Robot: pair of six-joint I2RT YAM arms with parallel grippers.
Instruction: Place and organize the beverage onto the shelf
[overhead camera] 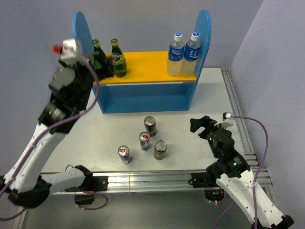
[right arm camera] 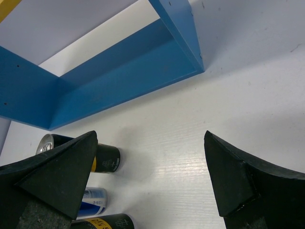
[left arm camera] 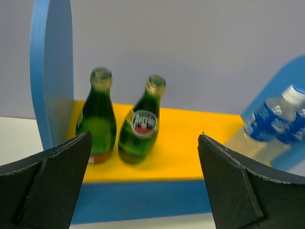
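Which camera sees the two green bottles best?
The left wrist view: both green bottles stand close and whole on the yellow board. The top view shows them small, one partly behind the arm. The right wrist view misses them.

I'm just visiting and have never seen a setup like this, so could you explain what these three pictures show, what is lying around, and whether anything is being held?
These are two robot arms bolted to a white table. One picture comes from a camera above and behind them. The other two come from cameras on each wrist, so the black wedges at their edges are that arm's own fingers.

The left claw is raised in front of the blue two-level shelf with a yellow-orange upper board. It is open and holds nothing. On that board stand two dark-green glass bottles on the left and two clear water bottles with blue labels on the right.

The right claw hangs low over the table, also open and empty. Four small cans stand on the table: two slim blue-and-silver cans and two dark brown-gold cans.
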